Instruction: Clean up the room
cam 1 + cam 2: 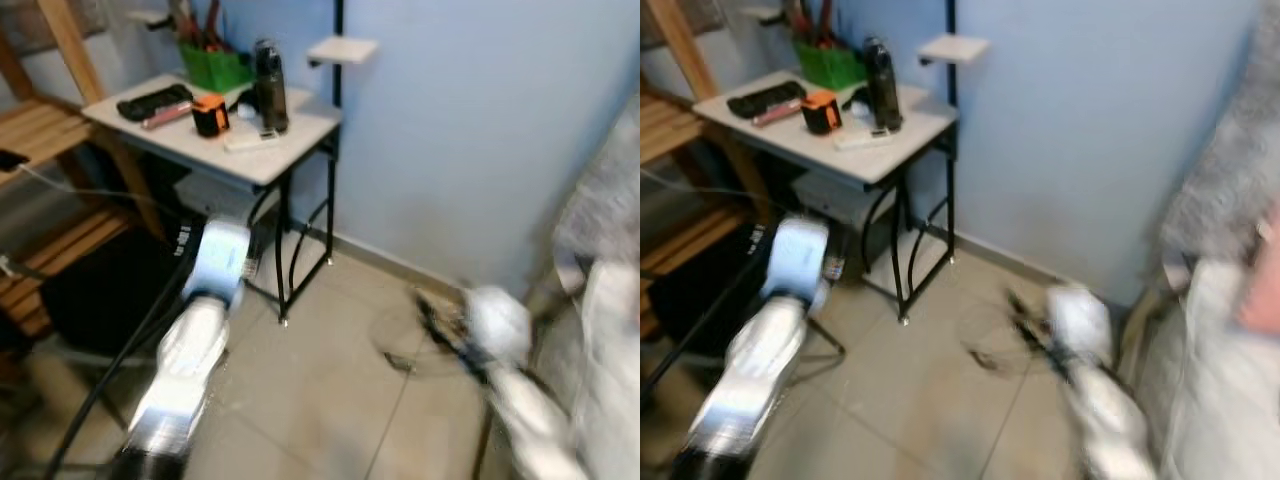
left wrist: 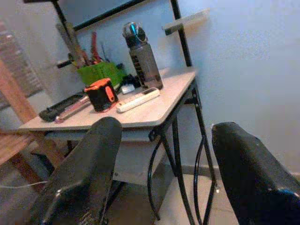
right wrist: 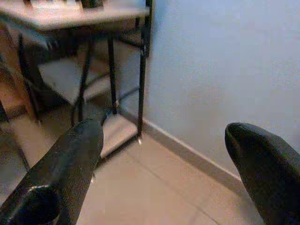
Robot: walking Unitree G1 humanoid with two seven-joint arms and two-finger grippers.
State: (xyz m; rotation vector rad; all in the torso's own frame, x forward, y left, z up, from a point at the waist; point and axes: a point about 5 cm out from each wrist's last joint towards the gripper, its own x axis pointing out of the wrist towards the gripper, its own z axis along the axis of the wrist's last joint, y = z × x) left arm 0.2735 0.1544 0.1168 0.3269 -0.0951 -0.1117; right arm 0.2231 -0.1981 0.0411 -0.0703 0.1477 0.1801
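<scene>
1. Clutter for the clean-up sat on the small white table [image 1: 290,150] against the blue wall: a dark bottle [image 1: 270,85], an orange tape measure [image 1: 210,115], a white remote [image 2: 138,99].
2. Left gripper [image 2: 164,173] hung before the table, fingers wide and empty.
3. Right gripper [image 3: 164,173] was at about table height, fingers spread too.
4. The bottle looked rigid, smooth, probably heavy; grasping its mid-body seemed safest.

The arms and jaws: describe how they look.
Both arms are silver and glossy. The left arm has rounded segments and a black cable running along it. The right arm is blurred, with black parts near its end. Each gripper's fingers are broad, black and round-tipped.
</scene>
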